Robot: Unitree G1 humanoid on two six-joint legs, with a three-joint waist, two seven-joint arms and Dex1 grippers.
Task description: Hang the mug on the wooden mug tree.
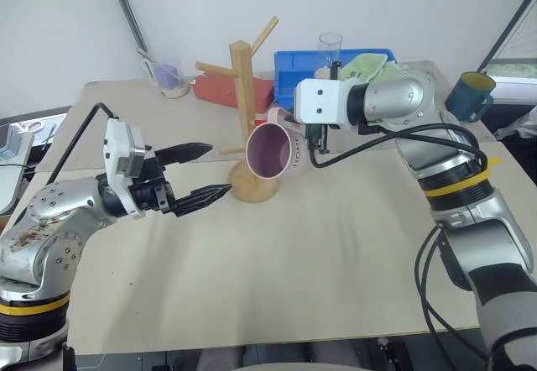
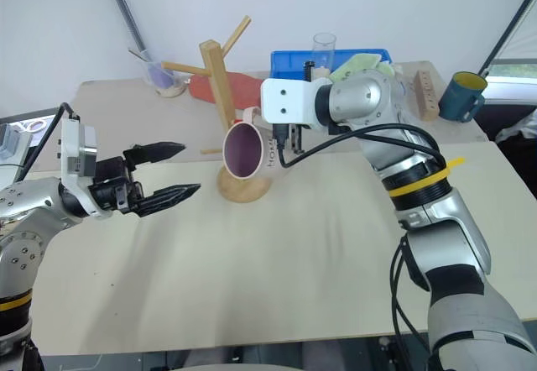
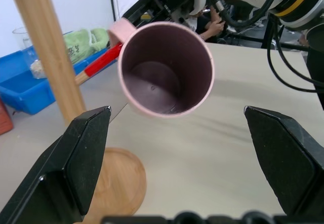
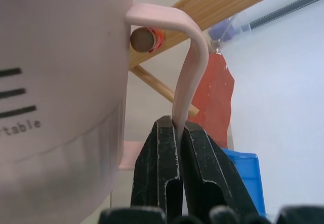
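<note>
Mug (image 1: 270,153) is held sideways in the air right beside the tree (image 1: 245,102), mouth facing the left gripper (image 1: 211,170), which gapes empty. Right gripper (image 4: 178,133) pinches its handle, red peg tip (image 4: 144,39) inside the loop.

The mug (image 1: 270,151) is held just before the wooden mug tree (image 1: 244,94), its handle around a peg, above the surface (image 1: 336,253)

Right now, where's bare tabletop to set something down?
Free: the wide beige tabletop from the round-based light wooden mug tree to the near edge. Crowded: the far edge, with the blue plastic bin, red block and dark teal mug.
</note>
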